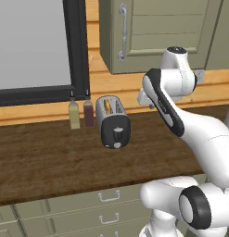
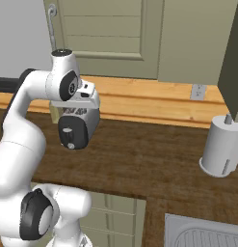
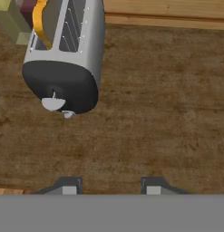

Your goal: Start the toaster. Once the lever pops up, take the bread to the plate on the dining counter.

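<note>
The silver-grey toaster stands on the dark wood worktop, its black end panel facing the front edge. On that panel, a light grey tab, the lever, sits above a round grey dial. The bread stands in the left slot with its yellow-tan crust showing. My gripper hovers above the bare worktop in front of the toaster and to its right. It is open, with nothing between its fingertips. The plate and the dining counter are out of view.
Two bottles stand at the wall just left of the toaster. A paper towel roll is far right, with a sink in front of it. Wall cabinets hang above the arm.
</note>
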You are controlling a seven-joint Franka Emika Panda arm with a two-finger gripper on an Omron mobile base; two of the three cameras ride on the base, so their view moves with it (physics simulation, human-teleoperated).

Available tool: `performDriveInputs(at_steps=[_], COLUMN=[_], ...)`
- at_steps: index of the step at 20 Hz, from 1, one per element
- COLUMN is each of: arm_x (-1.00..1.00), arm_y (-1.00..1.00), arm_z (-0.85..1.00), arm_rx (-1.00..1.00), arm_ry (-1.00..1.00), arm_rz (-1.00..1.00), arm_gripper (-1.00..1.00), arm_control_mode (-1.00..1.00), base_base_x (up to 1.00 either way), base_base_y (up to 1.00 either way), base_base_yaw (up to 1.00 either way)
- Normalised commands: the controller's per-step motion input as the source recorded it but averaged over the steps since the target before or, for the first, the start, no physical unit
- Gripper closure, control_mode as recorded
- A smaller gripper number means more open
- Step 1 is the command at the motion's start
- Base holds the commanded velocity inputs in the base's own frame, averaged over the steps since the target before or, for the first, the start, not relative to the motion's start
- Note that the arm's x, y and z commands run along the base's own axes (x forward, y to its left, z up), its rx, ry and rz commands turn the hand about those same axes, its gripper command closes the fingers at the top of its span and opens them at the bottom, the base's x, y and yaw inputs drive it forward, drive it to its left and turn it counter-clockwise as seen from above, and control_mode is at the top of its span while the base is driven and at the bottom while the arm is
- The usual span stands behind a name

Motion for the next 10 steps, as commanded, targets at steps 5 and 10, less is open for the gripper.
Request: performDriveInputs(at_steps=[5,10], arm_x=[-0.02,0.0], arm_y=[0.2,0.5], arm_z=[-0.02,-0.11], arm_rx=[0.0,0.0], arm_ry=[0.0,0.0], arm_rz=[0.0,0.0], arm_gripper=[-1.0,-1.0], arm_control_mode=[-1.0,-1.0], base_base_x=[0.0,0.0], base_base_y=[0.0,0.0], base_base_yaw=[0.0,0.0])
